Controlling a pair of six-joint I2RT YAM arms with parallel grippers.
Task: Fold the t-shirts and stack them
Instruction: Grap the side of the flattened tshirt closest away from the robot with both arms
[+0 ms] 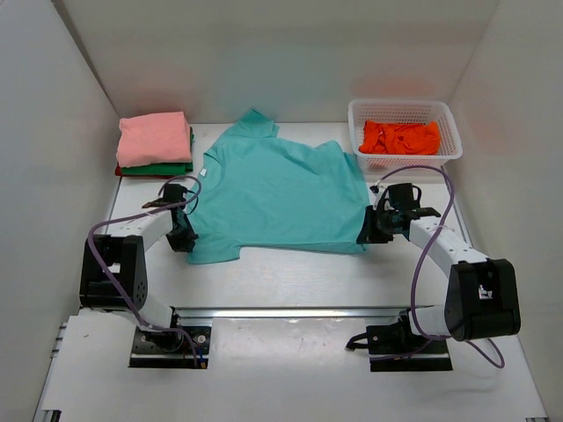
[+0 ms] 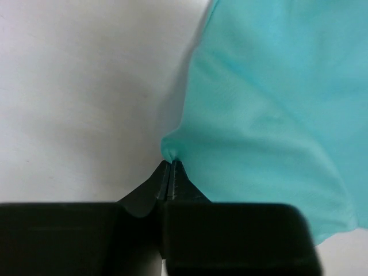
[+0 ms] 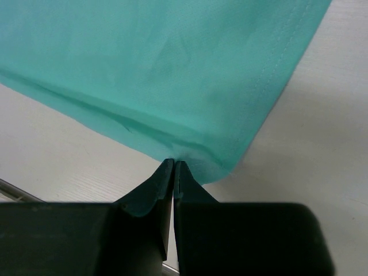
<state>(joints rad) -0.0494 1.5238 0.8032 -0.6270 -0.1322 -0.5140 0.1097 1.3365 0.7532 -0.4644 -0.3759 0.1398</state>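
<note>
Top external view: tabletop (image 1: 281, 281) carries the teal t-shirt (image 1: 277, 189) spread flat at centre, collar toward the left. Folded stack (image 1: 155, 145) in far-left corner, basket (image 1: 356, 132) far-right. Left claw (image 2: 171, 164) pinched on the shirt's near sleeve; right claw (image 3: 173, 164) clamped on the right hem corner. You'd best lift both evenly, keeping the near side taut, then carry it toward the far side.

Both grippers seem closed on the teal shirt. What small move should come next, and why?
Probably lift both grippers a little, together. The left gripper and right gripper each pinch the teal t-shirt at its near end, one on each side. It lies flat on the table, so raising that end would start the fold.
</note>
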